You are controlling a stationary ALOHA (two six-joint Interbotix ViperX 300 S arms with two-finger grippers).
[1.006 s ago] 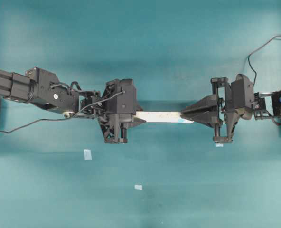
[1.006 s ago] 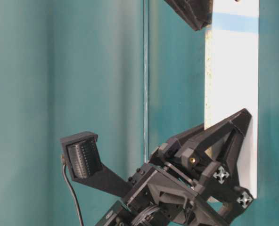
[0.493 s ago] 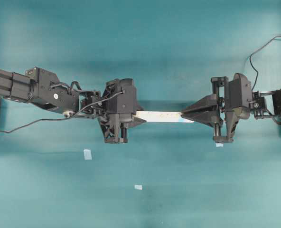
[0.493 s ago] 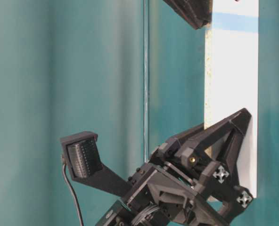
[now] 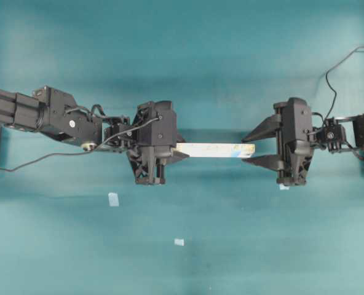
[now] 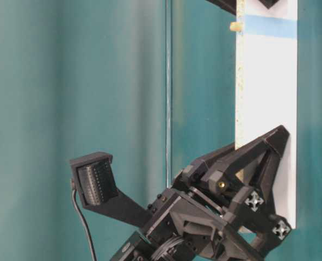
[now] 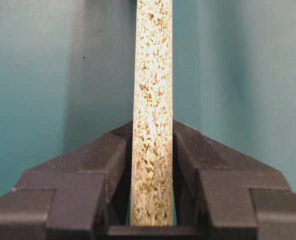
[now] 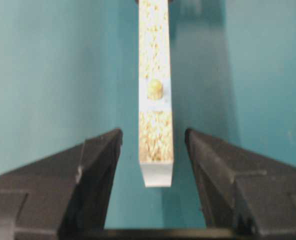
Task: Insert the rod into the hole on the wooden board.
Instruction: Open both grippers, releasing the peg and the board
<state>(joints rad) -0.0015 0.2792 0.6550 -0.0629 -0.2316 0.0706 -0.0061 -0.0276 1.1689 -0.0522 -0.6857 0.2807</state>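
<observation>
The wooden board (image 5: 209, 149) stands on the table, its speckled edge (image 7: 153, 90) facing up. My left gripper (image 5: 170, 150) is shut on its left end, fingers pressed to both faces (image 7: 152, 131). The rod (image 8: 154, 89) stands in the hole at the light-blue patch (image 8: 155, 104) near the board's right end. In the table-level view the rod (image 6: 235, 26) pokes out of the board's side (image 6: 267, 109). My right gripper (image 8: 153, 132) is open, its fingers straddling the board's free end without touching it or the rod. From above, the right gripper (image 5: 246, 149) brackets that end.
Small pale-blue tape squares lie on the teal table (image 5: 113, 199), (image 5: 179, 242) and under the right gripper (image 5: 284, 187). A black cable (image 5: 336, 61) loops above the right arm. The left arm (image 5: 59, 117) reaches in from the left edge.
My right gripper has opened and let go of the rod. The rod stays in the board. The left gripper and board have not moved.
</observation>
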